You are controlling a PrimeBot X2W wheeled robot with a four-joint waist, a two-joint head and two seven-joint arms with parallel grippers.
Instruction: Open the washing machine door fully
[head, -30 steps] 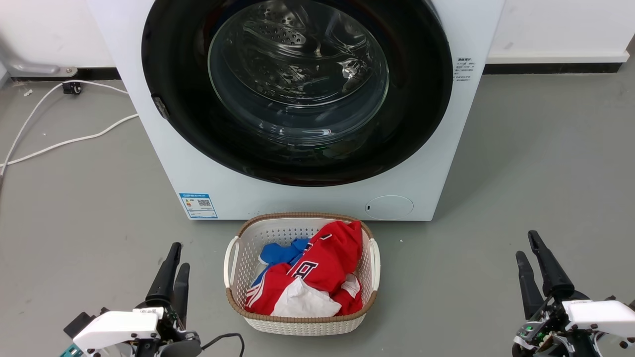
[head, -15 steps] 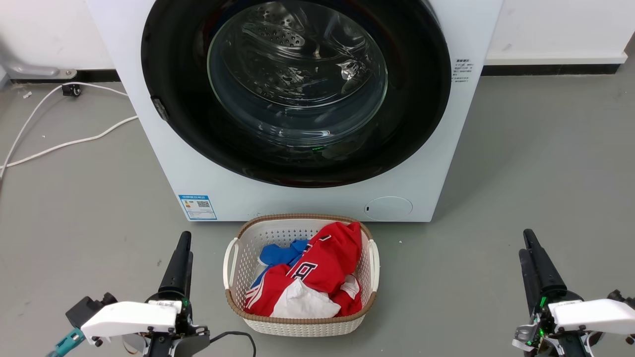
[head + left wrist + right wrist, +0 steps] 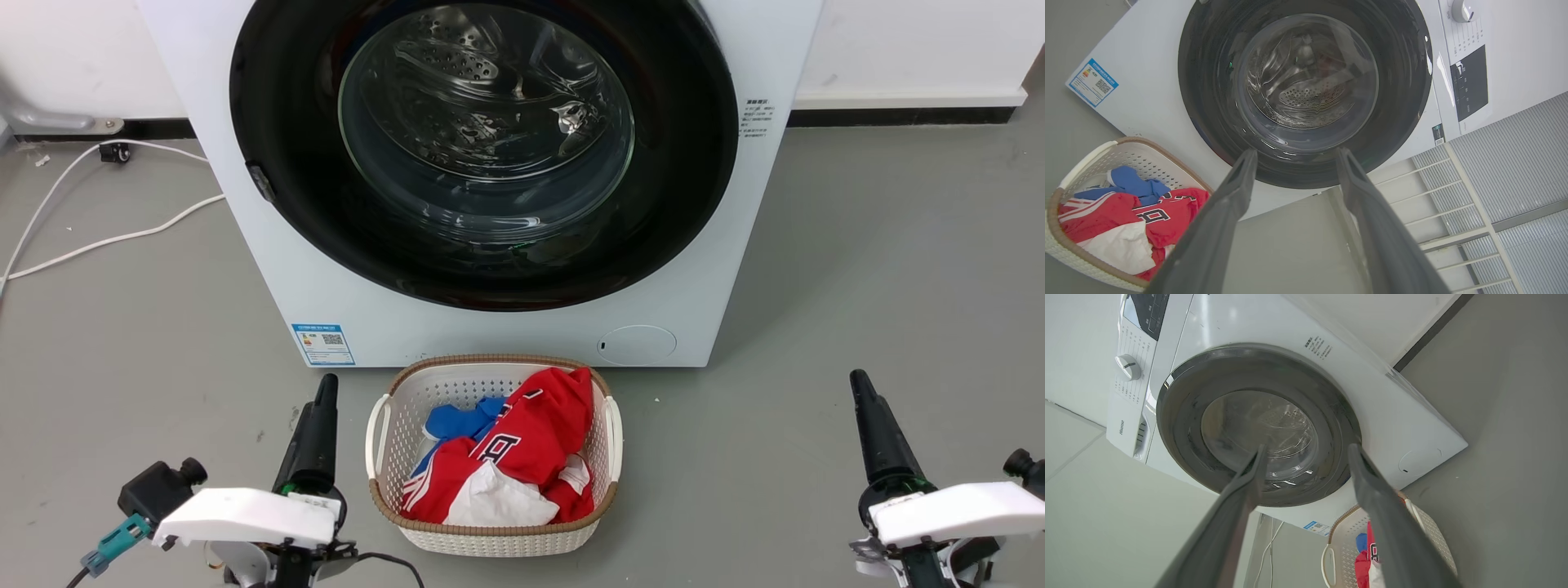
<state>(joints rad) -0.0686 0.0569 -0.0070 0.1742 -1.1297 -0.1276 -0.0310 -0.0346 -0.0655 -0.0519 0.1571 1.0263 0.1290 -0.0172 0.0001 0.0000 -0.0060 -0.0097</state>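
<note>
The door [image 3: 486, 147], upper centre, is shut. My left claw [image 3: 1296, 152] and right claw [image 3: 1307, 448] gape, low; I'd hook its rim, swing wide.

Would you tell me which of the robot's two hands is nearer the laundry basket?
The left hand: it sits right beside the basket, while the right hand stands well away on the other side.

Left gripper [image 3: 328, 382] nearer washer, right gripper [image 3: 857, 379] rolled edge-on
</note>
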